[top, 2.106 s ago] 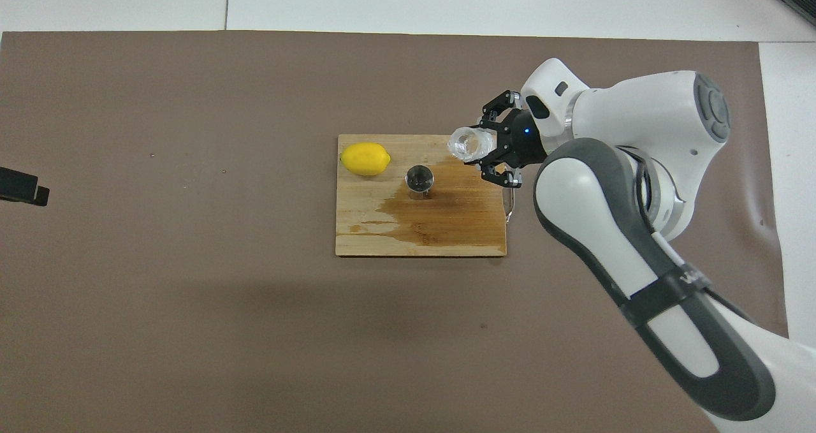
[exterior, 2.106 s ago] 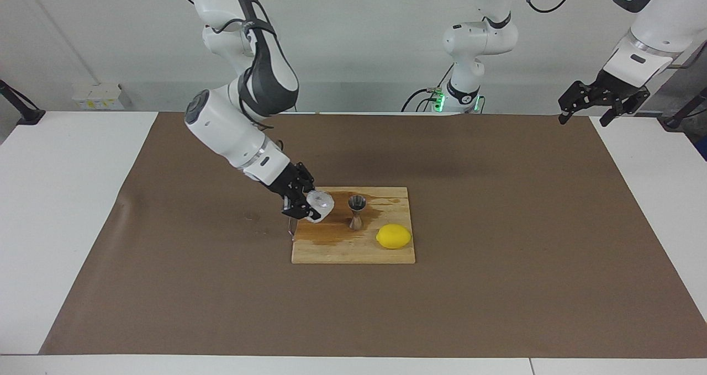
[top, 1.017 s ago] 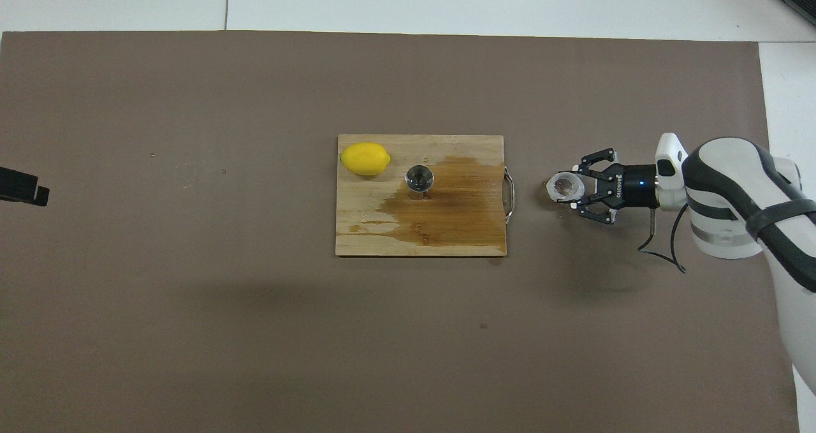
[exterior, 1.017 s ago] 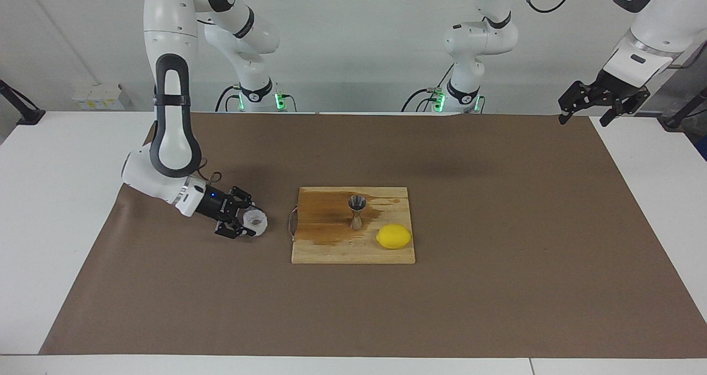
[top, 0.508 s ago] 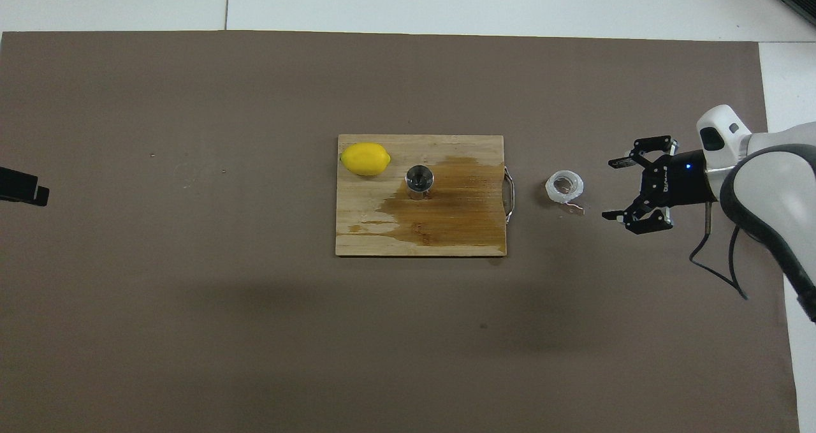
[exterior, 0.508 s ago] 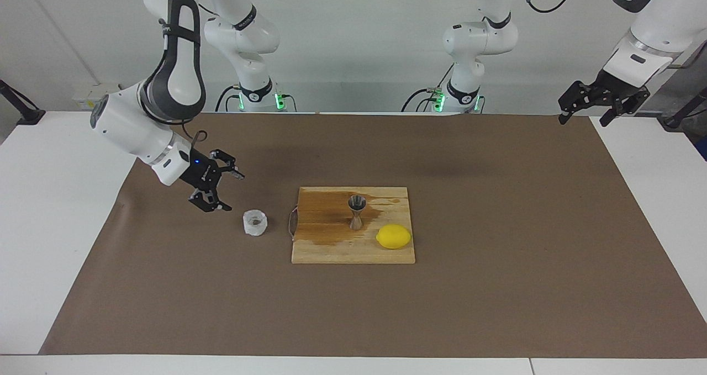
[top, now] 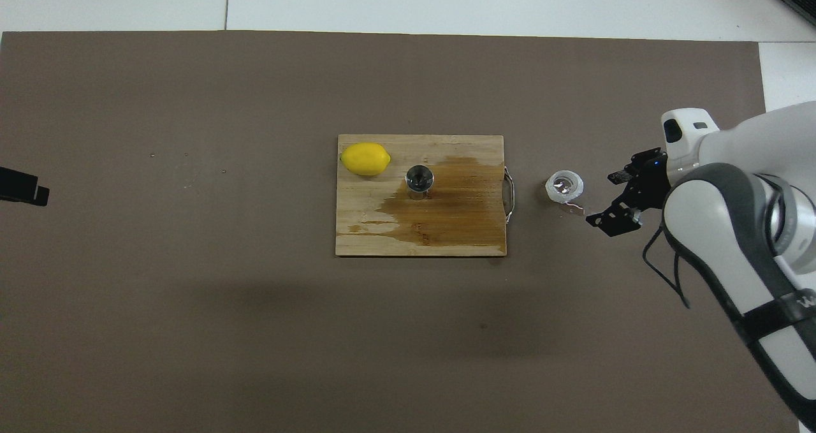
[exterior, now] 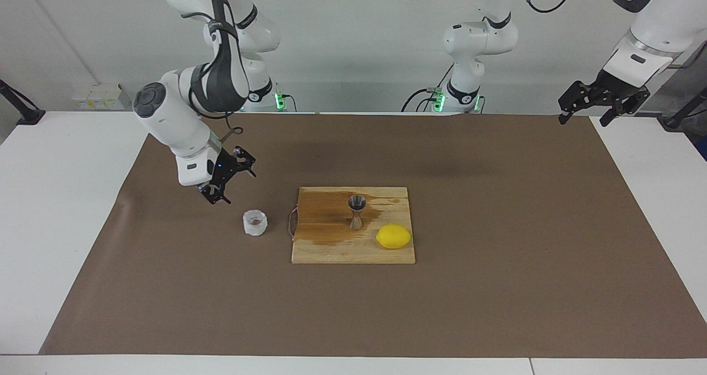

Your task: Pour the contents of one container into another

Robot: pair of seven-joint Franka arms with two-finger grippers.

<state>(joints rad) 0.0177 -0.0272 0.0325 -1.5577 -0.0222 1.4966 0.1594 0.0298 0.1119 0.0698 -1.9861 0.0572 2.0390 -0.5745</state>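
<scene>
The small translucent-white ridged cup (exterior: 255, 222) stands upright on the brown mat beside the board's handle, toward the right arm's end; it also shows in the overhead view (top: 564, 186). The silver hourglass jigger (exterior: 357, 212) stands upright on the wooden board (exterior: 331, 251), also seen from above (top: 419, 181). My right gripper (exterior: 234, 183) is open and empty, raised over the mat beside the cup and apart from it (top: 605, 198). My left gripper (exterior: 584, 115) waits open in the air at the left arm's end of the table.
A yellow lemon (exterior: 394, 236) lies on the board beside the jigger, toward the left arm's end (top: 364, 159). A wet brown stain (top: 446, 197) covers much of the board (top: 357, 242). A brown mat (exterior: 497, 198) covers the table.
My right gripper carried the tilted cup off the board, set it upright on the mat, let go, then opened and rose away from it. The left arm has not moved.
</scene>
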